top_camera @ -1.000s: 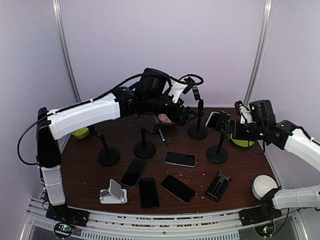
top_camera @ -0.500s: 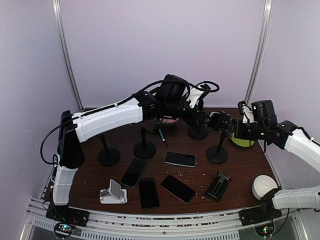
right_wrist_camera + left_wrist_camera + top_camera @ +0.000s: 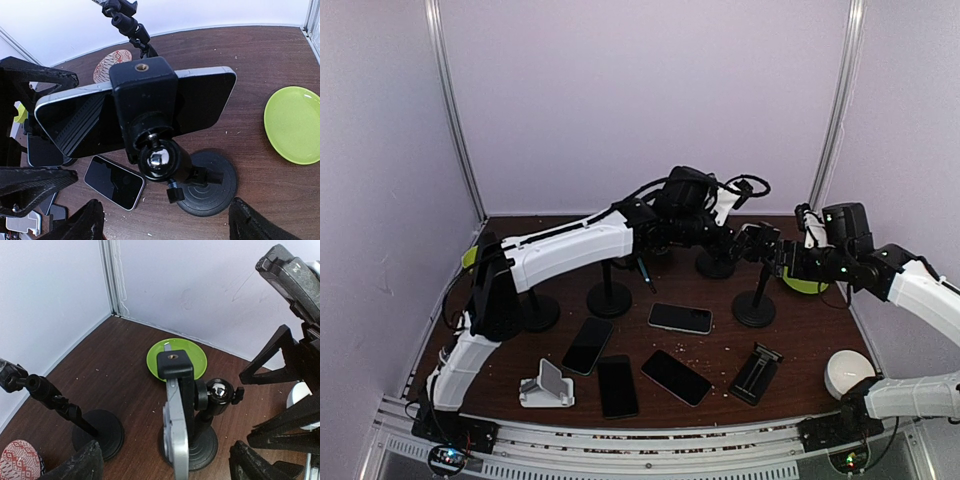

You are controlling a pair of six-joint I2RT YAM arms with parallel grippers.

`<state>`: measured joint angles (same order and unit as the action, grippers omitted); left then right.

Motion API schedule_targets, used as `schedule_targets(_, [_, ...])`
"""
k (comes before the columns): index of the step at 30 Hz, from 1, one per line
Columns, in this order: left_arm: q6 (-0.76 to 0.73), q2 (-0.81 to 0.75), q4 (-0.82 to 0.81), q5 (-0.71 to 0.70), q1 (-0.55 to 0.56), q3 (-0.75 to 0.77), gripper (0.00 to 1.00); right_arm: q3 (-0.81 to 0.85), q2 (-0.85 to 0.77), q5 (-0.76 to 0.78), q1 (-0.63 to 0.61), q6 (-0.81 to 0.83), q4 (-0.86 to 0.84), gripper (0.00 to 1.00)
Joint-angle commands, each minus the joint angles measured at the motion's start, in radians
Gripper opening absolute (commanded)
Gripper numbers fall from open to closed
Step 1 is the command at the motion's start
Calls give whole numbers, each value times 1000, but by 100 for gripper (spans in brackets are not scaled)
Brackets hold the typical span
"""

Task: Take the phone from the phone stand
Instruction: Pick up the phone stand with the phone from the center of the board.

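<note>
Phone [image 3: 200, 100] clamped landscape in the phone stand [image 3: 207, 185] above the desk [image 3: 260, 60], long axis level (edge-on from the left wrist), one short end pointed in between the spread left jaws, right jaws likewise spread behind the clamp, neither pair closed on it.

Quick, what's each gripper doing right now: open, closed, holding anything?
Left gripper: open, holding nothing.
Right gripper: open, holding nothing.
</note>
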<state>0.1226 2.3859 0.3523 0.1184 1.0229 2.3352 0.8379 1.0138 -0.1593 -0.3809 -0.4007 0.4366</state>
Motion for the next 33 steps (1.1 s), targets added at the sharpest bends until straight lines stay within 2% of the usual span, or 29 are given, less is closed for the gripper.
schedule_targets(1, [6, 42, -99, 27, 5, 61, 89, -8, -11, -8, 8, -3, -25, 87])
schedule_targets(23, [-21, 126, -150, 53, 3, 96, 72, -20, -9, -3, 11, 11, -43, 86])
schedule_targets(28, [-21, 132, -160, 55, 3, 96, 64, -26, -10, -9, 11, 11, -46, 86])
schedule_targets(33, [-21, 128, -157, 55, 3, 97, 51, -28, -14, -9, 13, 15, -42, 86])
